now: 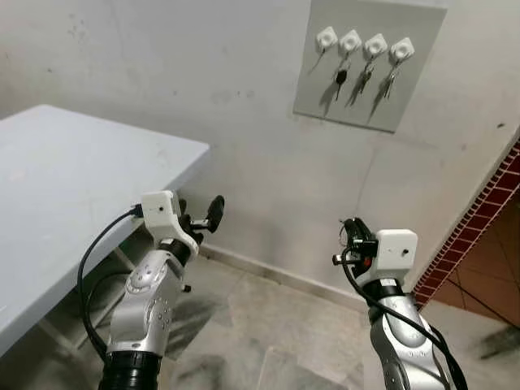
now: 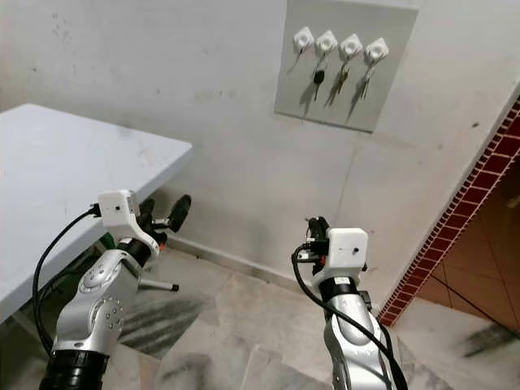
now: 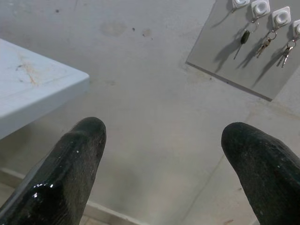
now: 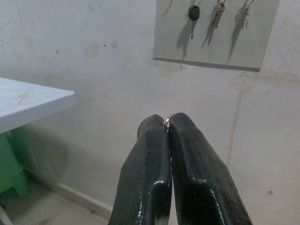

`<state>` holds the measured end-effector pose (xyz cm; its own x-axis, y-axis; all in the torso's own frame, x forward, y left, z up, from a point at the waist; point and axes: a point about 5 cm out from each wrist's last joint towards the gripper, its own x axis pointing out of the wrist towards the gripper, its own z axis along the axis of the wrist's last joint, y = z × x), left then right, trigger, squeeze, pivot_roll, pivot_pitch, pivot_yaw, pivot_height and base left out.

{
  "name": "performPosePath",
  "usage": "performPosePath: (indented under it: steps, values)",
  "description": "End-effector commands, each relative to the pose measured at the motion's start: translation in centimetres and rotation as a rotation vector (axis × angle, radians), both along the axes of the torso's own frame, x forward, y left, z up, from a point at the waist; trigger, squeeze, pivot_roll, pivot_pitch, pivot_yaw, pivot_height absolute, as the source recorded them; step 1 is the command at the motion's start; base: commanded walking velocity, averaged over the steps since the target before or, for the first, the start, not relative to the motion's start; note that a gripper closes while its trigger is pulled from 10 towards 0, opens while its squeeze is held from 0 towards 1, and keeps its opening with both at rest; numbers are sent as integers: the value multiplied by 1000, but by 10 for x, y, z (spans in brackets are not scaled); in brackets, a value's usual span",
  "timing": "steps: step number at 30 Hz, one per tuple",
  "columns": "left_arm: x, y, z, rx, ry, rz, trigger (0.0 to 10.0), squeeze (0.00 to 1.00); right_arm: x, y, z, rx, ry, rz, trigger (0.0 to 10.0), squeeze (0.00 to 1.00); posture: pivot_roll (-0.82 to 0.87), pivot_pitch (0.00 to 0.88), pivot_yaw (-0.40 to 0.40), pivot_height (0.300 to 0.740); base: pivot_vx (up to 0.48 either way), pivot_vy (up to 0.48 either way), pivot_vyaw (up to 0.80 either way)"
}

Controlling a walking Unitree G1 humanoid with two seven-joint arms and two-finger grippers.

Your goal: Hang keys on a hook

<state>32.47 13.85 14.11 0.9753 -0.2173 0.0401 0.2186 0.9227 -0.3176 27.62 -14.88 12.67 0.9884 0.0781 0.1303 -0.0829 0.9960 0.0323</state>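
A grey board (image 1: 406,89) on the wall carries a row of white hooks. The leftmost hook (image 1: 327,36) is bare. The other three hold keys, one of them a black-headed key (image 1: 341,79). My right gripper (image 1: 351,231) is raised well below the board and roughly in line with its centre. It is shut on a thin metal key ring (image 4: 167,118), which peeks out between its fingertips. The keys on that ring are hidden. My left gripper (image 1: 203,215) is held up beside the table corner, open and empty, with its fingers (image 3: 70,159) wide apart.
A white table (image 1: 65,179) fills the left side, its corner close to my left arm. A green stool (image 4: 11,168) stands under it. A red brick wall edge (image 1: 487,219) runs down the right. Mottled floor tiles (image 1: 268,325) lie between the arms.
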Motion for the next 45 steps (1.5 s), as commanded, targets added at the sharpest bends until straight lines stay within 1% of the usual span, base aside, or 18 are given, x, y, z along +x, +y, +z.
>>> performPosePath:
  steps: [1,9,17,22,24,29,30,38,39,43,45]
  values:
    - [2,-2,4,-1,-15,-7,10000,0,0,-2,7,3,-28,2,10000,0,-54,0,-39,740,304,0,0]
    - [3,-3,5,-8,-15,-7,10000,0,0,-1,7,5,-30,9,10000,0,-53,0,-41,740,301,0,0]
    - [4,-3,5,-12,-16,-4,10000,0,1,0,7,6,-30,15,10000,0,-51,0,-44,740,292,256,0]
    - [4,-3,6,-5,-20,-2,10000,0,1,1,8,7,-31,19,10000,0,-51,0,-45,740,296,258,0]
    - [3,-3,7,21,-27,-1,10000,0,1,1,8,8,-31,19,10000,0,-51,0,-45,740,317,120,0]
    - [4,-4,7,14,-26,-2,10000,0,0,1,7,9,-31,19,10000,0,-51,0,-44,740,365,0,0]
    - [4,-5,4,21,-3,0,10000,0,0,1,7,10,-31,20,10000,0,-52,0,-44,740,251,0,0]
    - [4,-6,3,40,4,-11,10000,0,0,1,8,12,-34,17,10000,0,-52,0,-43,740,0,0,0]
    - [5,-6,4,64,-16,-17,10000,0,0,1,8,14,-35,16,10000,0,-52,0,-43,740,0,0,0]
    - [5,-6,5,40,-14,-26,10000,0,0,1,8,16,-37,14,10000,0,-53,0,-40,740,122,0,0]
    - [5,-6,6,65,-23,-29,10000,0,1,1,8,18,-38,12,10000,0,-53,0,-40,740,124,0,0]
